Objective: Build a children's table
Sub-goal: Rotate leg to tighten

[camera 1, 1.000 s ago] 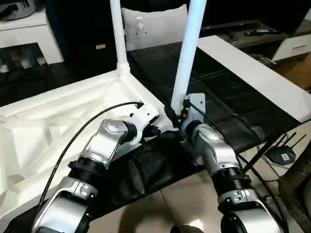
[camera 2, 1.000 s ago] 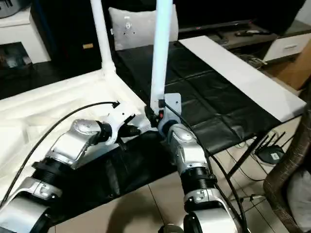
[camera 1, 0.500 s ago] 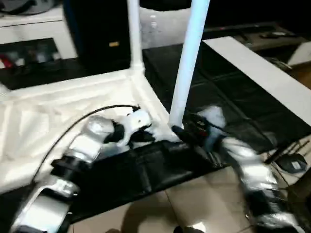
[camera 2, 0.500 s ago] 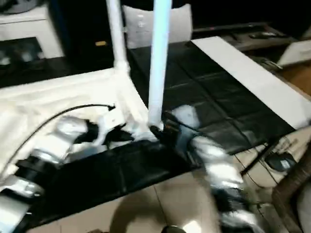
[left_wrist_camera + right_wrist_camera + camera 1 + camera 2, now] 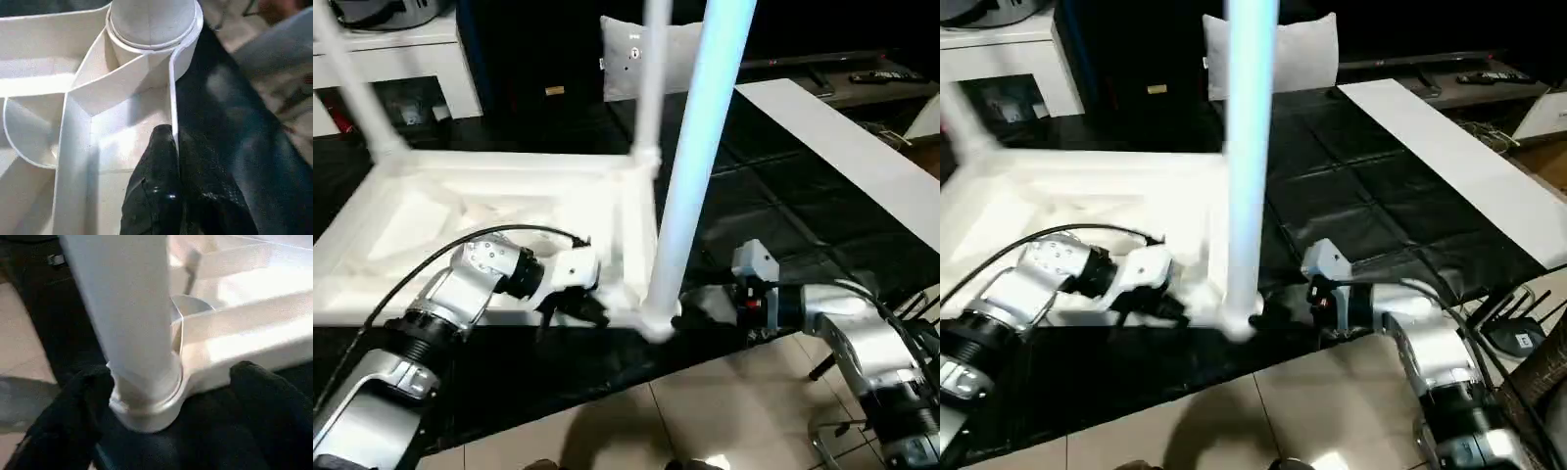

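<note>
The children's table top (image 5: pixel 460 211) lies upside down on a black mat, ribbed underside up. Three white legs stand in its corner sockets: the near right leg (image 5: pixel 700 147), the far right leg (image 5: pixel 653 78) and the far left leg (image 5: pixel 357 93). My left gripper (image 5: pixel 592 308) is shut on the thin rim wall (image 5: pixel 172 88) just beside the near right socket. My right gripper (image 5: pixel 171 377) is open, its fingers (image 5: pixel 264 396) standing on either side of that socket's base (image 5: pixel 146 411) without touching the leg.
A grey-white pillow (image 5: pixel 651 54) leans at the back. A long white board (image 5: pixel 842 147) lies along the right of the black mat (image 5: pixel 773 215). A white cabinet (image 5: pixel 401 49) stands at the back left. Tiled floor (image 5: pixel 705 411) begins at the mat's near edge.
My right gripper has opened off the near leg and drawn back to the right. The table top has swung round and nearer with my left gripper on its rim; the far left leg now shows.
</note>
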Robot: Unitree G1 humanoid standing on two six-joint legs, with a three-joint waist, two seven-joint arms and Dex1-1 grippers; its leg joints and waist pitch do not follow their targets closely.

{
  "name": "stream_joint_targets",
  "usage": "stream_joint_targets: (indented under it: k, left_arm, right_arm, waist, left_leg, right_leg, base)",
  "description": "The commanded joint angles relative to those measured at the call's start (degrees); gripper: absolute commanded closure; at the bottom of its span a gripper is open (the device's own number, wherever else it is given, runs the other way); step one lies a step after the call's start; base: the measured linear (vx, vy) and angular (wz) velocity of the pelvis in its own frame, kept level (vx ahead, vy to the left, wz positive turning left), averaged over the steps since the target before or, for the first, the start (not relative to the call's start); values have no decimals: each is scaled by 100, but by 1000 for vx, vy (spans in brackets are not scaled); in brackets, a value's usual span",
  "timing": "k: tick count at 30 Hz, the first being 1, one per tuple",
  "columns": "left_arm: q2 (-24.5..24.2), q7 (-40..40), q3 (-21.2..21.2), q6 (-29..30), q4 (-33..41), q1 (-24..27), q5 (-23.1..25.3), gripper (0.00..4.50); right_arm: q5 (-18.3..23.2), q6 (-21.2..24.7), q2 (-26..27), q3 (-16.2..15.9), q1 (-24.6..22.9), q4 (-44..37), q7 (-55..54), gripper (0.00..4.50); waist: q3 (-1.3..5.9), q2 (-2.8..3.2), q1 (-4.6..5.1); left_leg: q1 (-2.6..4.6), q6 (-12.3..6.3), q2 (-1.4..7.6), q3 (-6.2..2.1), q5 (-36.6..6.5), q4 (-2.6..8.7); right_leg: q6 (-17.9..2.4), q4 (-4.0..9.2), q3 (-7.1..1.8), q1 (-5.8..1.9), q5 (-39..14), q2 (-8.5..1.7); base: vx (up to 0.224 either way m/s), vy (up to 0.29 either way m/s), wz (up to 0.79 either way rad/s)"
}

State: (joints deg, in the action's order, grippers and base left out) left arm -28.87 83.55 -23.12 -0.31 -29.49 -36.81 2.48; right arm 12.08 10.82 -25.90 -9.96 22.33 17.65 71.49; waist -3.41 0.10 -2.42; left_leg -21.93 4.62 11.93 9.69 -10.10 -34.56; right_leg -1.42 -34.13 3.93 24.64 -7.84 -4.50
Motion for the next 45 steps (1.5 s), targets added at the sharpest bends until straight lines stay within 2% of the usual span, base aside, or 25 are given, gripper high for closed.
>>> stream_joint_targets:
  k: [1, 4, 5, 9, 10, 12, 14, 19, 20, 23, 28, 29, 32, 34, 35, 36, 38, 40, 41, 42, 43, 44, 45]
  left_arm:
    - [3, 355, -233, -188, 262, -109, -27, 450]
    - [3, 468, -281, -291, 268, -135, -40, 450]
    - [10, 498, -293, -313, 281, -145, -48, 450]
    - [23, 534, -298, -331, 289, -160, -58, 450]
    - [48, 553, -296, -362, 264, -186, -49, 450]
    - [47, 570, -304, -398, 257, -197, -38, 450]
    - [40, 584, -305, -414, 254, -201, -34, 450]
    - [20, 573, -304, -450, 199, -220, -21, 450]
    - [17, 552, -287, -446, 181, -217, -15, 450]
    - [13, 493, -266, -415, 173, -204, 6, 450]
    - [71, 258, -142, -121, 164, -189, -43, 450]
    - [128, 38, -48, 118, 167, -185, -59, 450]
    - [190, -132, 47, 352, 208, -171, -111, 450]
    - [309, -484, 197, 865, 360, -140, -160, 450]
    - [458, -845, 334, 1297, 470, -125, -204, 450]
    - [562, -1076, 409, 1497, 514, -121, -212, 450]
    - [746, -1453, 481, 1750, 520, -145, -156, 450]
    - [998, -1912, 556, 2044, 499, -182, -96, 450]
    - [1198, -2179, 545, 2148, 440, -210, -36, 450]
    - [1278, -2298, 544, 2175, 408, -223, -5, 450]
    - [1339, -2402, 555, 2173, 362, -240, 15, 450]
    - [1439, -2592, 567, 2118, 254, -286, 65, 450]
    - [1529, -2779, 569, 2013, 121, -346, 124, 450]
  right_arm:
    - [186, 182, -66, -132, 169, -14, 321, 62]
    - [236, 248, -50, -212, 246, -19, 516, 84]
    - [255, 277, -29, -263, 269, -45, 613, 98]
    - [281, 324, -4, -328, 292, -81, 739, 120]
    - [294, 384, 29, -428, 320, -109, 868, 143]
    - [314, 430, 59, -503, 348, -117, 939, 154]
    - [314, 456, 89, -530, 374, -103, 977, 162]
    - [359, 553, 126, -559, 417, -94, 1055, 219]
    - [401, 643, 126, -572, 416, -106, 1086, 219]
    - [405, 735, 104, -607, 380, -154, 1131, 235]
    - [574, 1023, 98, -601, 240, -370, 1078, 241]
    - [607, 1104, 175, -543, 169, -452, 874, 241]
    - [660, 1216, 267, -486, 109, -541, 690, 241]
    - [584, 1358, 493, -427, 26, -642, 168, 241]
    - [425, 1419, 733, -401, -21, -661, -359, 241]
    - [321, 1473, 901, -383, -24, -618, -697, 241]
    - [180, 1437, 1198, -309, 19, -451, -1228, 241]
    - [26, 1397, 1608, -178, 129, -173, -1944, 243]
    - [-128, 1327, 1918, -121, 281, 98, -2499, 245]
    - [-181, 1292, 2051, -85, 348, 208, -2743, 245]
    - [-205, 1285, 2145, -43, 399, 289, -2922, 246]
    - [-226, 1307, 2341, 87, 526, 472, -3336, 247]
    - [-206, 1355, 2554, 274, 681, 689, -3816, 248]
  waist:
    - [452, -22, -3]
    - [457, -15, -12]
    - [459, -51, -24]
    - [456, -30, -50]
    - [455, -41, -59]
    - [458, -30, -74]
    - [459, -26, -82]
    - [466, -7, -94]
    - [467, -32, -90]
    - [464, -16, -95]
    - [466, -11, -105]
    - [459, -8, -110]
    - [452, -13, -118]
    - [432, -2, -111]
    - [408, -14, -67]
    - [372, -20, -18]
    - [366, -40, 49]
    - [381, -46, 156]
    - [393, -54, 228]
    - [387, -40, 310]
    - [393, -46, 351]
    - [390, -15, 407]
    - [404, -14, 440]
  left_leg:
    - [92, -347, 97, 37, -1313, 384]
    - [86, -356, 97, 44, -1269, 375]
    - [79, -359, 94, 49, -1226, 375]
    - [88, -332, 98, 43, -1209, 379]
    - [91, -324, 95, 45, -1213, 377]
    - [89, -317, 97, 46, -1194, 377]
    - [91, -302, 101, 42, -1182, 381]
    - [92, -289, 102, 38, -1145, 382]
    - [88, -281, 96, 45, -1142, 379]
    - [88, -272, 96, 42, -1143, 381]
    - [96, -256, 97, 45, -1131, 379]
    - [101, -245, 96, 46, -1161, 382]
    - [105, -208, 85, 39, -1231, 385]
    - [127, -155, 82, 38, -1335, 394]
    - [127, -88, 78, 33, -1453, 406]
    - [133, -30, 44, 15, -1681, 415]
    - [161, 51, 8, -15, -1862, 393]
    - [97, 82, -4, -46, -1767, 400]
    - [88, 79, -13, -63, -1807, 403]
    - [90, 54, -17, -70, -1877, 397]
    - [80, 40, -28, -74, -1902, 390]
    - [104, 1, -36, -75, -1965, 381]
    - [103, -23, -41, -71, -1964, 374]
  right_leg:
    - [-1115, 385, -190, -388, -1794, -254]
    - [-1114, 386, -196, -383, -1741, -256]
    - [-1099, 387, -196, -388, -1735, -256]
    - [-1064, 381, -194, -379, -1828, -263]
    - [-1043, 386, -194, -377, -1873, -260]
    - [-1032, 385, -198, -377, -1873, -264]
    - [-1033, 382, -197, -371, -1842, -261]
    - [-1076, 362, -198, -377, -1696, -261]
    - [-1078, 364, -198, -383, -1681, -257]
    - [-1065, 364, -197, -382, -1711, -261]
    - [-1045, 366, -201, -383, -1731, -259]
    - [-1045, 372, -200, -375, -1764, -258]
    - [-966, 400, -195, -375, -1988, -263]
    - [-948, 426, -194, -352, -2143, -261]
    - [-892, 439, -195, -349, -2355, -266]
    - [-728, 499, -153, -345, -2887, -262]
    - [-448, 582, -109, -329, -3536, -278]
    - [-328, 596, -84, -365, -3608, -288]
    - [-294, 611, -56, -370, -3607, -276]
    - [-315, 610, -51, -349, -3594, -270]
    - [-327, 618, -39, -359, -3592, -271]
    - [-323, 659, -25, -342, -3627, -264]
    - [-351, 664, -28, -344, -3576, -270]
  base:
    - [0, 0, 0]
    - [0, 0, 0]
    - [0, 0, 0]
    - [0, 0, 0]
    - [0, 0, 0]
    - [0, 0, 0]
    - [0, 0, 0]
    - [0, 0, 0]
    - [0, 0, 0]
    - [0, 0, 0]
    - [0, 0, 0]
    - [0, 0, 0]
    - [0, 0, 0]
    - [0, 0, 0]
    - [0, 0, 0]
    - [0, 0, 0]
    - [0, 0, 0]
    - [0, 0, 0]
    - [0, 0, 0]
    - [0, 0, 0]
    - [0, 0, 0]
    - [0, 0, 0]
    - [0, 0, 0]
